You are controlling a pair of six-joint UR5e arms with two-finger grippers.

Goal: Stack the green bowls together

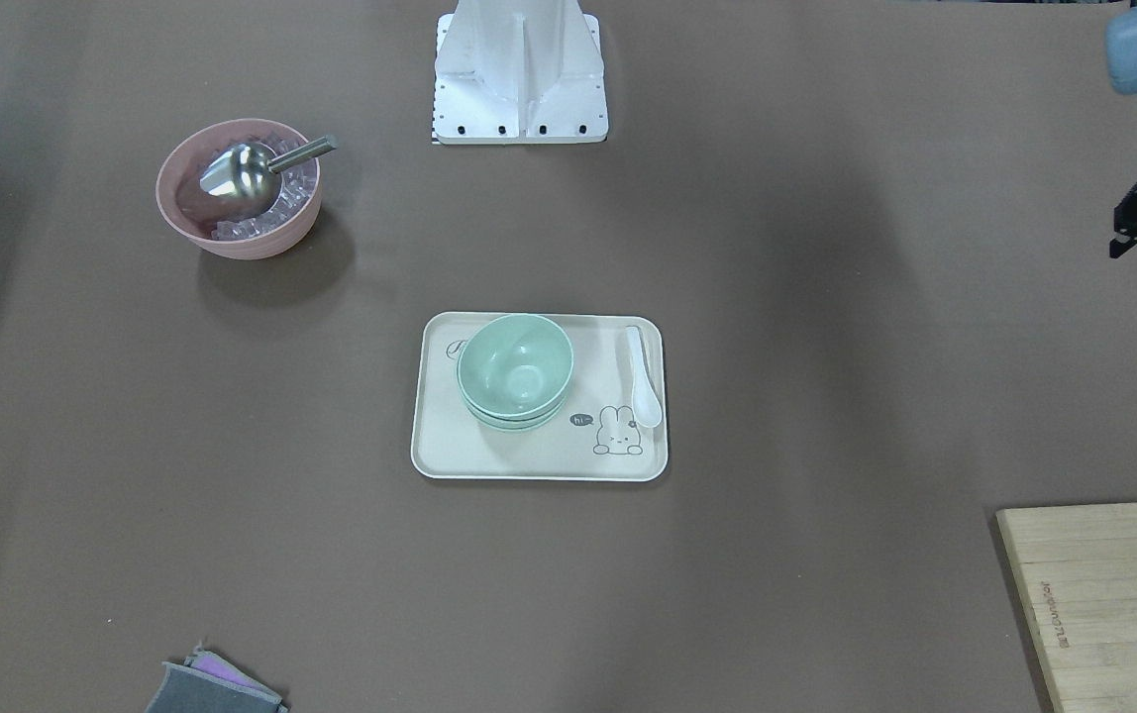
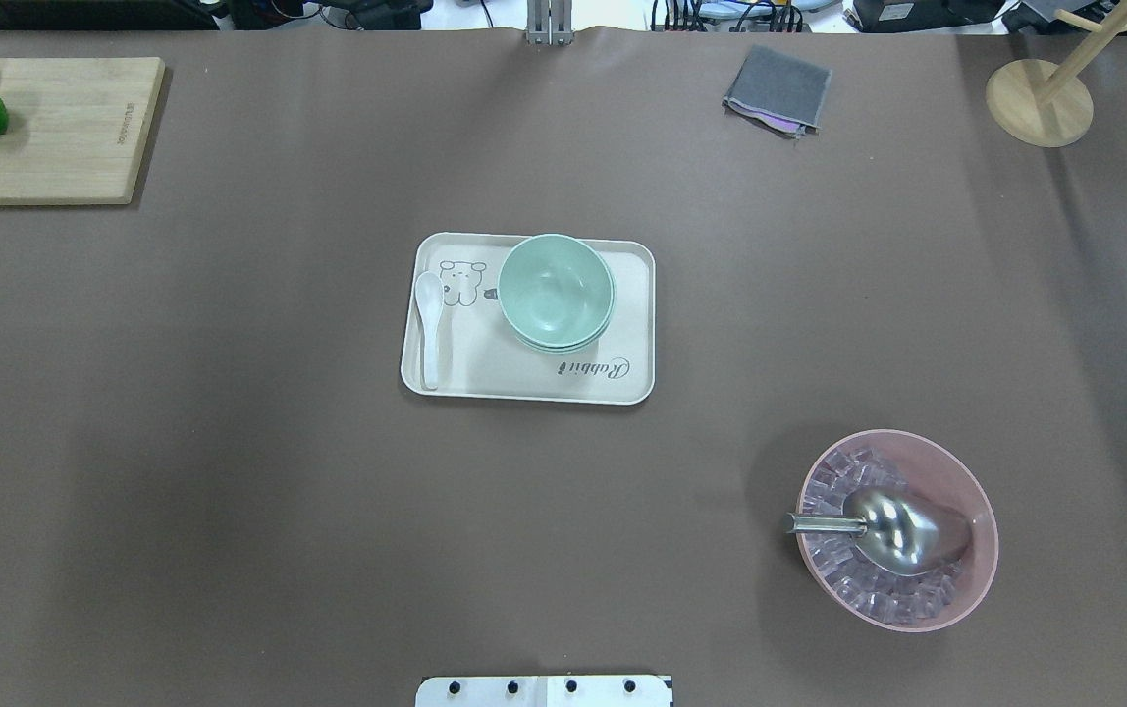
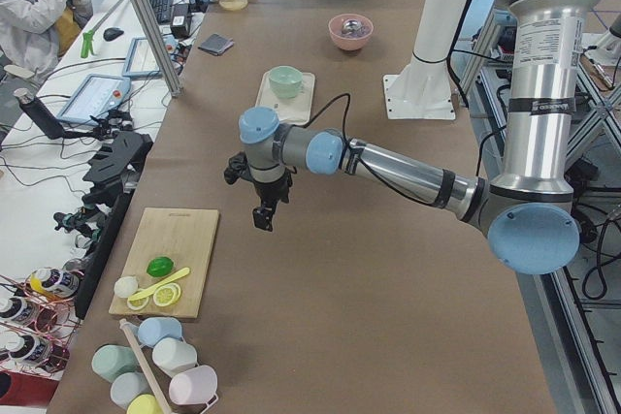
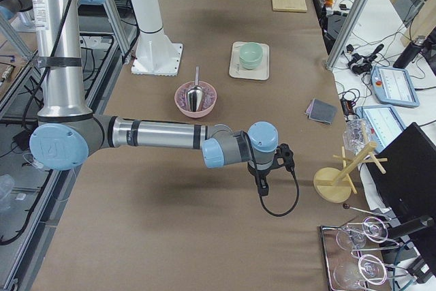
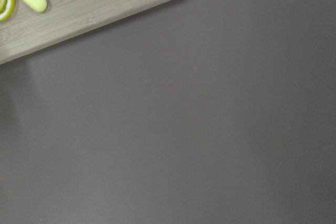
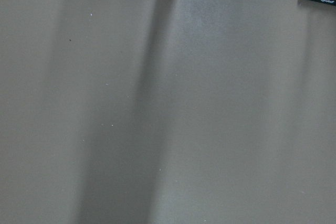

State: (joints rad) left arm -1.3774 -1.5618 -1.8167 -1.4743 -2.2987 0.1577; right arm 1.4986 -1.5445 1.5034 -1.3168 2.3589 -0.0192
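The green bowls (image 1: pixel 514 366) sit nested in one upright stack on a cream rabbit tray (image 1: pixel 529 460), with lower rims showing under the top bowl. The stack also shows in the overhead view (image 2: pixel 556 290). My left gripper (image 3: pixel 262 215) hangs over bare table near the cutting board, far from the tray. My right gripper (image 4: pixel 262 185) hangs over bare table near the wooden stand, also far from the tray. Both show only in side views, and they are open. The wrist views show no fingers.
A white spoon (image 2: pixel 428 324) lies on the tray beside the stack. A pink bowl (image 2: pixel 897 530) holds ice cubes and a metal scoop. A cutting board (image 2: pixel 63 128) with fruit, a grey cloth (image 2: pixel 778 88) and a wooden stand (image 2: pixel 1040 98) sit along the far edge.
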